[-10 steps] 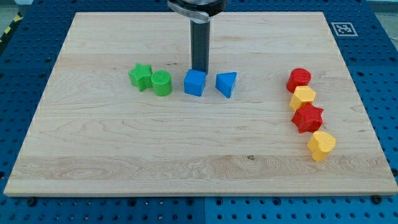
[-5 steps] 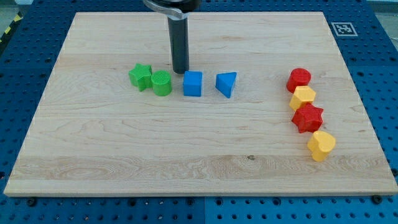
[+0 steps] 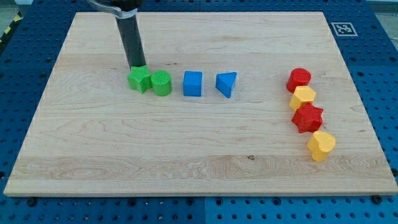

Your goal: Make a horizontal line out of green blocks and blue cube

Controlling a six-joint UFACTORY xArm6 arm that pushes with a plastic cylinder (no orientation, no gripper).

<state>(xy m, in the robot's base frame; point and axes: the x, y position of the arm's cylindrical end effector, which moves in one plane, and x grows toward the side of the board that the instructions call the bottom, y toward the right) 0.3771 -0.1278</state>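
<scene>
Three blocks already sit nearly in a row on the desk (image 3: 93, 174): green star (image 3: 139, 79), green cylinder (image 3: 161, 83) touching it, and blue cube (image 3: 193, 83) a little apart to the view's right. I judge the line-tidying step is in hand. My tip (image 3: 137, 66) sits just above the star, seemingly touching it. No fingers exist here, only a rod. Next, nudge the star level with its neighbours.
</scene>
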